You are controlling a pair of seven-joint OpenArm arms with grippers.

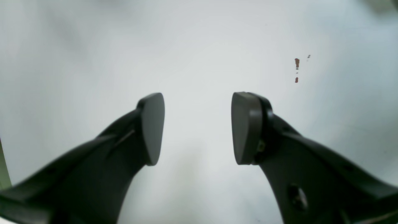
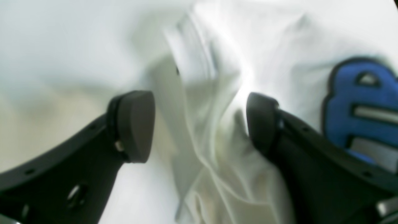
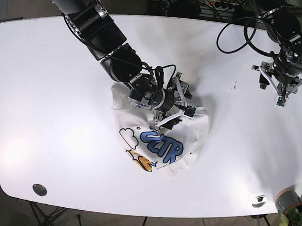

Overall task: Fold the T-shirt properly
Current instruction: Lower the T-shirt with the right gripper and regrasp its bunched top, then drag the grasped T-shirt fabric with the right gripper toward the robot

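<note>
The white T-shirt (image 3: 162, 139) lies crumpled in the middle of the white table (image 3: 51, 87), its blue lettered print (image 3: 162, 146) facing up. My right gripper (image 3: 175, 117) is open and low over the shirt's upper edge. In the right wrist view the gripper (image 2: 199, 124) straddles a raised fold of white cloth (image 2: 211, 140), with the blue print (image 2: 367, 102) at the right. My left gripper (image 3: 279, 92) is open and empty over bare table at the far right, well away from the shirt. The left wrist view shows that gripper (image 1: 197, 127) above plain white tabletop.
Small brown specks (image 1: 297, 63) mark the table near the left gripper. Two round metal fittings (image 3: 39, 189) (image 3: 259, 200) sit near the table's front edge. Black cables (image 3: 236, 31) hang at the back right. A plant pot (image 3: 288, 201) stands off the front right corner.
</note>
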